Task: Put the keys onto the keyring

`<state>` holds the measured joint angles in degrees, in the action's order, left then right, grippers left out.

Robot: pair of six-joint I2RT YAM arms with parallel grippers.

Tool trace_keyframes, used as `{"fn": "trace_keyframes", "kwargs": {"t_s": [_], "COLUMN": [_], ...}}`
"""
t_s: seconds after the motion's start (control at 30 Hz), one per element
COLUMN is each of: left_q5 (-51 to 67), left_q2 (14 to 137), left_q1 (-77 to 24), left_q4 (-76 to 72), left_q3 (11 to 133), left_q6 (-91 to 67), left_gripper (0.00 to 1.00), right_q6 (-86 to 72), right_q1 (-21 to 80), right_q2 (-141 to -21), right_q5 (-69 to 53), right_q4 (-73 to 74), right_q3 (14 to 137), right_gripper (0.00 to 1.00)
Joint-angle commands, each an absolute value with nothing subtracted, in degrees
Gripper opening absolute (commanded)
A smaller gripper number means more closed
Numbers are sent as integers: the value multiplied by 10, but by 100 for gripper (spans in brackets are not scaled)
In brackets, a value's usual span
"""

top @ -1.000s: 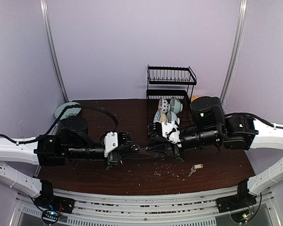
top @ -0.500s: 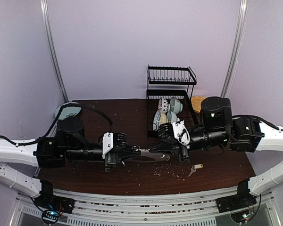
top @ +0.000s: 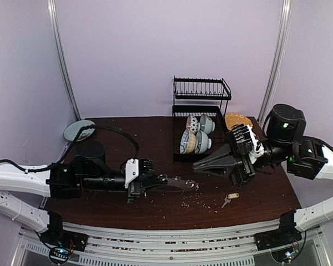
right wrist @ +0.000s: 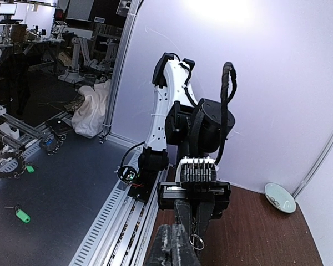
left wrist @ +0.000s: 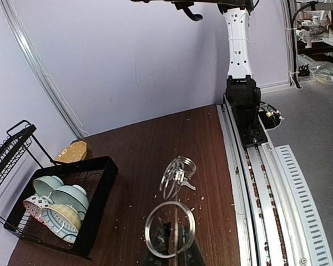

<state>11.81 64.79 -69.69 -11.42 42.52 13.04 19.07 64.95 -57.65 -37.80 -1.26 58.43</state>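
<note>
My left gripper is shut on the keyring, a thin grey hoop held out to the right just above the table. In the left wrist view the hoop stands between my fingertips, with a bunch of small rings hanging at its far end. The keys, a silver key with a yellow tag, lie on the table at the front right, apart from both grippers. My right gripper is shut and empty, raised to the right of the hoop. The right wrist view faces the left gripper, where a small ring dangles.
A black dish rack with several bowls stands at the back middle, a yellow round thing beside it. A pale plate lies at the back left. Crumbs are scattered over the dark table.
My right gripper has closed and drawn back up and to the right, away from the left gripper. The left gripper still holds the hoop and has shifted slightly right.
</note>
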Motion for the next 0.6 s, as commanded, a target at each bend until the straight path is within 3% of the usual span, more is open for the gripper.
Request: {"fn": "trace_keyframes", "kwargs": {"t_s": [0.0, 0.07, 0.13, 0.23, 0.4, 0.57], "left_q5": [124, 126, 134, 162, 155, 48], "left_q2": [629, 622, 621, 610, 578, 579], "left_q1": [-695, -695, -696, -696, -701, -717], "left_q4": [-165, -166, -151, -149, -187, -173], "left_q3": [420, 417, 423, 414, 387, 408], "left_q6": [118, 120, 125, 142, 178, 232], "left_gripper": [0, 0, 0, 0, 0, 0], "right_q6": [182, 198, 211, 230, 247, 201], "right_q1": [644, 644, 645, 644, 645, 644], "right_q2": [-571, -580, -607, -635, -599, -572], "right_q5": [-361, -333, -300, -288, -341, -248], "right_q4": [-11, 44, 119, 203, 178, 108], "right_q3": [588, 598, 635, 673, 645, 608], "right_gripper": [0, 4, 17, 21, 24, 20]}}
